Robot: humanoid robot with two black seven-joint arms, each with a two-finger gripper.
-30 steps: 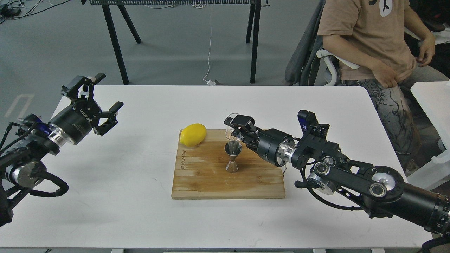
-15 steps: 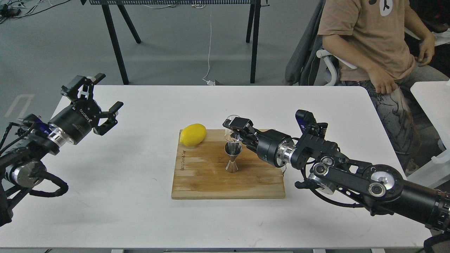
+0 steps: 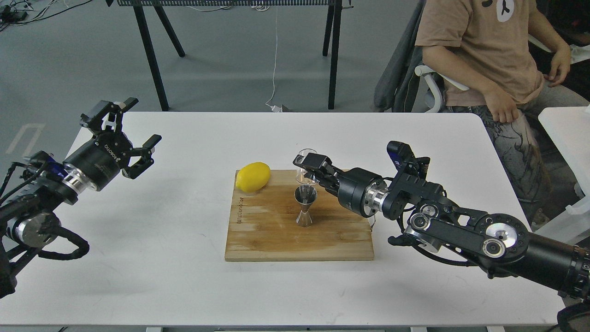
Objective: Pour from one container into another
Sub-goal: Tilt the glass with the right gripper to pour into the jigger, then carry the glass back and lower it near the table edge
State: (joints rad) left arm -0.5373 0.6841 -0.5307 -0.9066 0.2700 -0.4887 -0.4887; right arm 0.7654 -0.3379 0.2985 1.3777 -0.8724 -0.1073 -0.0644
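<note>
The steel hourglass jigger (image 3: 305, 206) stands upright in the middle of the wooden cutting board (image 3: 276, 235). Directly above its mouth my right gripper (image 3: 309, 171) is shut on the small clear glass cup (image 3: 306, 168), which looks tipped towards the jigger. The cup's clear walls are hard to make out and I cannot tell whether anything is in it. Far off over the table's left side my left gripper (image 3: 131, 133) hangs open with nothing between its fingers.
A yellow lemon (image 3: 253, 176) lies on the board's back left corner. A person in a tan shirt (image 3: 484, 55) sits on a chair past the table's far right corner. A second white table (image 3: 569, 133) stands at the right.
My right gripper with the glass cup has shifted slightly over the jigger, and the arm behind it has moved a little. The left arm has stayed where it was.
</note>
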